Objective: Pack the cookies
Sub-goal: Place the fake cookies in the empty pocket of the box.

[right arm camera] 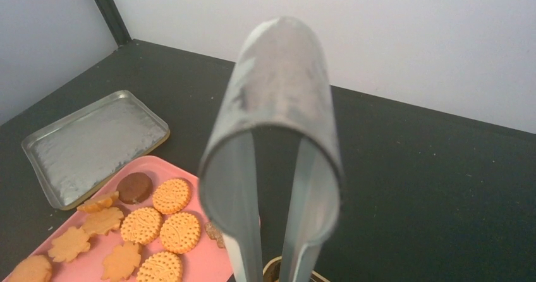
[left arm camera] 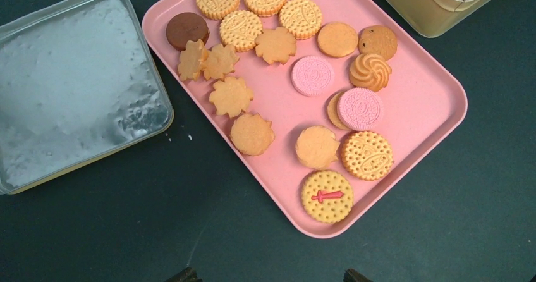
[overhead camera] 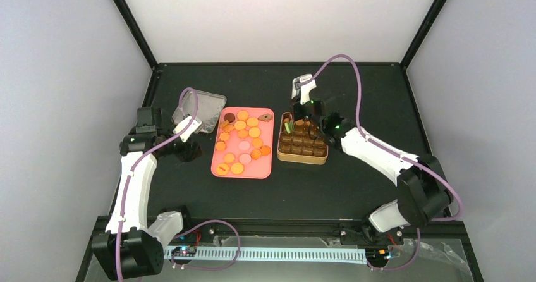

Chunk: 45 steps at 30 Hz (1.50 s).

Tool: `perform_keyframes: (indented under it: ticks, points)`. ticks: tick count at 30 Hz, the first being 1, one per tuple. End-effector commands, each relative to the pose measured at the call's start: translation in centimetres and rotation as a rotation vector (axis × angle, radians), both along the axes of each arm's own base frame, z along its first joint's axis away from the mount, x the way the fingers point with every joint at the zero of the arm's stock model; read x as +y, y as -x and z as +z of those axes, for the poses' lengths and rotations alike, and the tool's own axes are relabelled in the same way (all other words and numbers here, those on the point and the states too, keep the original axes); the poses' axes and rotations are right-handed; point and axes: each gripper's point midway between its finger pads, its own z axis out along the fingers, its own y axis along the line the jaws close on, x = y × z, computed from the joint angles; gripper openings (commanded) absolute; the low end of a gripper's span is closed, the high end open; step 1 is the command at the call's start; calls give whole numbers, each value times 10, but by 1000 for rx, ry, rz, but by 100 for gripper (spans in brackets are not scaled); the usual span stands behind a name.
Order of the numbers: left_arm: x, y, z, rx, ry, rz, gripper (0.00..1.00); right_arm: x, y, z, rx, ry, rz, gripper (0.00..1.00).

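Several cookies, mostly orange-yellow with two pink and one dark brown, lie on a pink tray. The left wrist view shows these cookies on the tray from close up. My left gripper hovers open over bare table just off the tray's near corner, with nothing between its fingers. My right gripper is above the left end of the gold tin, shut on metal tongs. The tongs' looped end points up and their tips are out of view.
The tin's silver lid lies upside down left of the tray, close to my left gripper. Brown compartment cups fill the tin, with a green piece at its left end. Dark table spreads beyond the tin.
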Motion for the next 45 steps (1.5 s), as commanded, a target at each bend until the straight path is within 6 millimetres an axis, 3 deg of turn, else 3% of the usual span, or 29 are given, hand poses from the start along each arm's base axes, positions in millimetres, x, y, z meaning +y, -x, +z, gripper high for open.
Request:
perform_keyframes:
  ticks: [1, 6, 14, 27, 32, 40, 45]
  points:
    - [-1, 1, 12, -25, 11, -10, 60, -7, -1, 8, -25, -27, -24, 18]
    - [-3, 2, 11, -25, 17, -11, 60, -15, 6, 34, -89, -50, -34, 22]
    - [-3, 2, 11, -25, 19, -14, 60, -9, 17, 51, -114, -97, 23, 28]
    - [-1, 2, 10, -25, 7, -8, 60, 4, 5, 28, -63, -78, 48, 27]
    - [-1, 2, 10, -25, 8, -8, 60, 2, 1, 21, -55, -63, 25, 19]
    - [-2, 1, 10, -24, 12, -9, 60, -1, 6, 29, -84, -49, 38, 4]
    - [-2, 2, 10, -24, 11, -10, 61, 7, 10, 28, -85, -27, 94, 1]
